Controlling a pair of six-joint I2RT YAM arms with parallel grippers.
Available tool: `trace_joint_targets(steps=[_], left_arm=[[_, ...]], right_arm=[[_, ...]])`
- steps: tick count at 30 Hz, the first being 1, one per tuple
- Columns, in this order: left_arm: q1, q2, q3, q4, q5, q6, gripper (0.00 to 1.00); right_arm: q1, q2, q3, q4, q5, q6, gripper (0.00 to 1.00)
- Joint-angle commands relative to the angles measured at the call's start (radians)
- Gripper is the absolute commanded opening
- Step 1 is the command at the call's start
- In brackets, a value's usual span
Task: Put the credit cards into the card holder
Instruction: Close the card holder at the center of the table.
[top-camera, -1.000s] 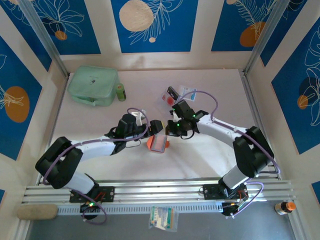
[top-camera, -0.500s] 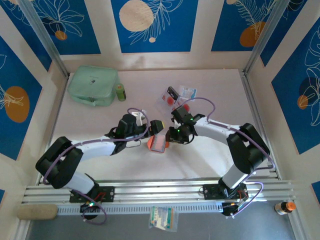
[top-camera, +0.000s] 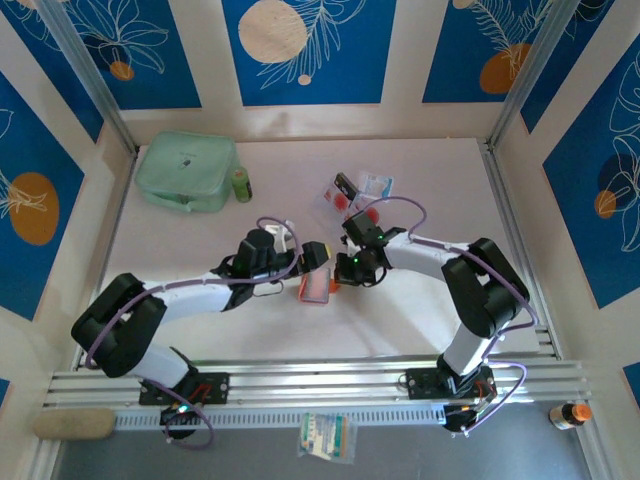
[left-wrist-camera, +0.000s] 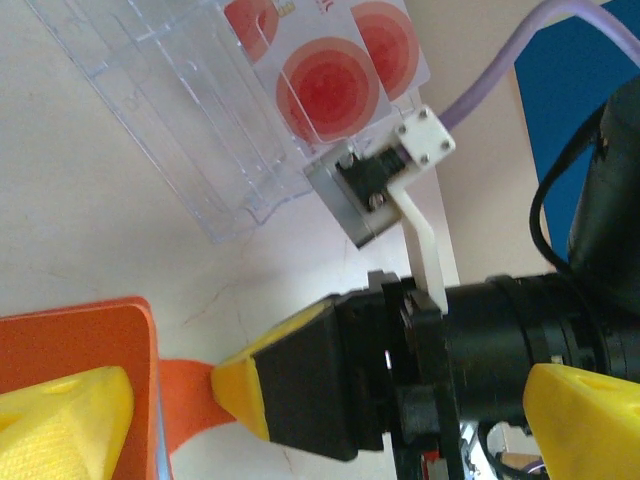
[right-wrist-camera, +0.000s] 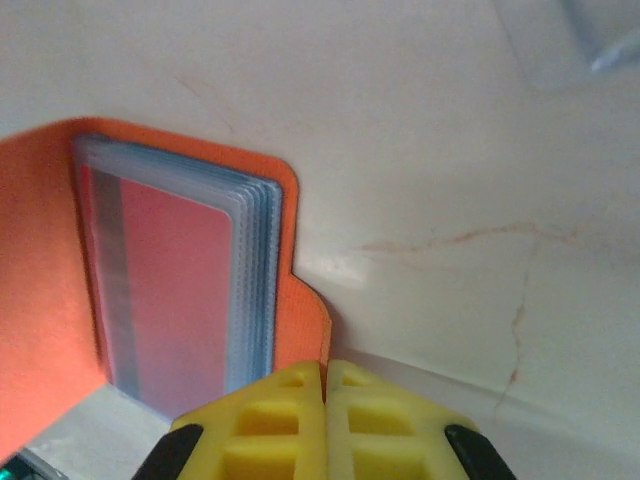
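The orange card holder (top-camera: 313, 287) lies open mid-table, and its clear sleeves (right-wrist-camera: 175, 275) show a reddish face with a grey stripe. My right gripper (top-camera: 336, 282) is shut on the holder's small orange tab (right-wrist-camera: 310, 320), its yellow fingertips (right-wrist-camera: 290, 400) pressed together. Seen from the left wrist, that right gripper (left-wrist-camera: 235, 385) pinches the tab (left-wrist-camera: 185, 385) beside the holder (left-wrist-camera: 70, 340). My left gripper (top-camera: 311, 268) stands wide open over the holder's far edge, holding nothing. Credit cards (left-wrist-camera: 325, 90) with red round marks lie in a clear plastic tray (left-wrist-camera: 180, 110). These credit cards (top-camera: 345, 197) lie behind the right gripper.
A mint-green zip pouch (top-camera: 187, 170) and a small green bottle (top-camera: 241, 184) sit at the back left. Aluminium rails (top-camera: 320, 380) run along the near edge, with a packet (top-camera: 325, 436) below them. Side posts and patterned walls close in the table.
The right arm folded in and its gripper came down onto the card holder's tab. The left arm and the holder barely moved.
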Motion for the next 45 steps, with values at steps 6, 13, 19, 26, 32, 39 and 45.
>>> trace_joint_targets(steps=[6,13,19,26,32,39,45], left_arm=[[-0.054,0.068,-0.006,0.067,-0.019,-0.025,1.00],[-0.084,0.119,-0.028,0.090,-0.083,-0.037,1.00],[-0.108,0.134,-0.045,0.067,-0.149,-0.030,1.00],[-0.148,0.117,0.057,-0.185,-0.208,0.112,1.00],[-0.165,0.102,0.183,-0.411,-0.254,0.279,1.00],[-0.166,0.158,0.292,-0.508,-0.242,0.375,1.00],[-0.179,0.213,0.338,-0.545,-0.227,0.415,1.00]], right_arm=[[-0.047,0.047,0.054,0.059,-0.100,-0.027,0.00],[-0.130,-0.060,-0.018,0.046,-0.117,-0.031,0.20],[-0.218,-0.173,-0.095,0.014,-0.126,-0.037,0.20],[-0.265,-0.260,-0.154,0.010,-0.148,-0.038,0.20],[-0.275,-0.296,-0.184,0.008,-0.158,-0.043,0.20],[-0.289,-0.320,-0.221,0.012,-0.170,-0.046,0.20],[-0.306,-0.343,-0.245,0.012,-0.175,-0.049,0.20]])
